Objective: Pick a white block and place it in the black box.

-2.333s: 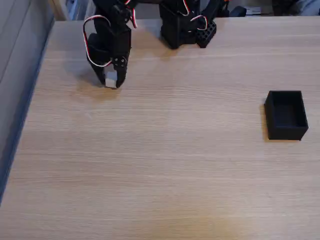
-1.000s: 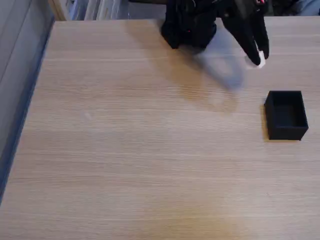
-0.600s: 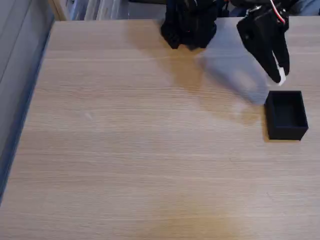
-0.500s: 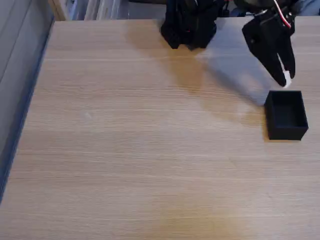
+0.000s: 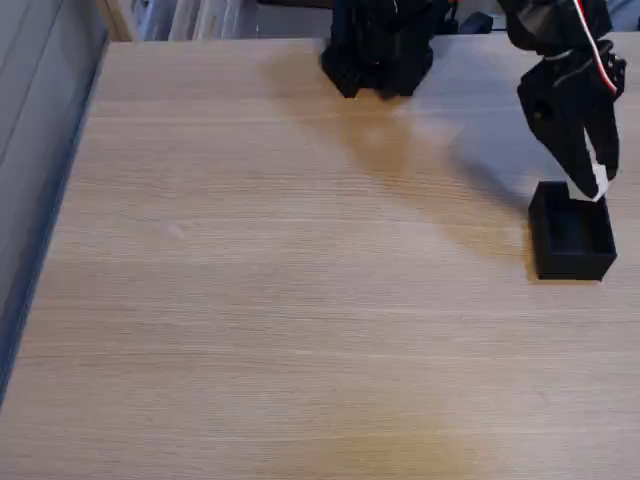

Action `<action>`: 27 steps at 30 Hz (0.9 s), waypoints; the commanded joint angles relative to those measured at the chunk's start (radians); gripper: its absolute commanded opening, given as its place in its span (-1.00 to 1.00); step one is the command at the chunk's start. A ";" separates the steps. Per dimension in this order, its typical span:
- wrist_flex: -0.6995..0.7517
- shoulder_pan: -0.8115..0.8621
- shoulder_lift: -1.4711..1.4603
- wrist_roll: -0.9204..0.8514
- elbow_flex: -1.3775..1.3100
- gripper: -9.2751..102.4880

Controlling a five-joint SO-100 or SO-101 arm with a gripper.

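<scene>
Gripper [image 5: 590, 190] at the right edge of the frame, pointing down, jaws narrow and clamped on the block [image 5: 597, 184]. Block a small white patch at the fingertips, off the table, overlapping the box [image 5: 573, 233] at its upper rim. Box at right of centre, open top up, nothing visible inside, resting on the wooden table [image 5: 300, 300]. Arm base [image 5: 378, 45] at upper centre, dark, with a shadow stretching diagonally across the wood toward the box.

By the look of things, pick done and carry nearly done: block lifted and brought to the near-top edge of the box. Left to do: shift a little further down the frame so the block sits over the middle of the opening, then open and let it drop, then pull away. Hard to tell from this angle whether the block hangs fully over the opening or over the rim; a release now might catch the wall and bounce out
</scene>
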 commanded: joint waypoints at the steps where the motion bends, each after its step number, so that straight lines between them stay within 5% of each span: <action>1: -0.011 -0.003 -0.005 0.012 -0.041 -0.80; 5: -0.034 0.011 -0.006 0.041 -0.025 -0.59; 14: -0.012 0.031 0.029 0.038 -0.023 -0.49; 20: 0.112 0.054 0.129 0.058 -0.015 -0.83; 27: 0.301 0.155 0.466 0.078 0.193 -0.83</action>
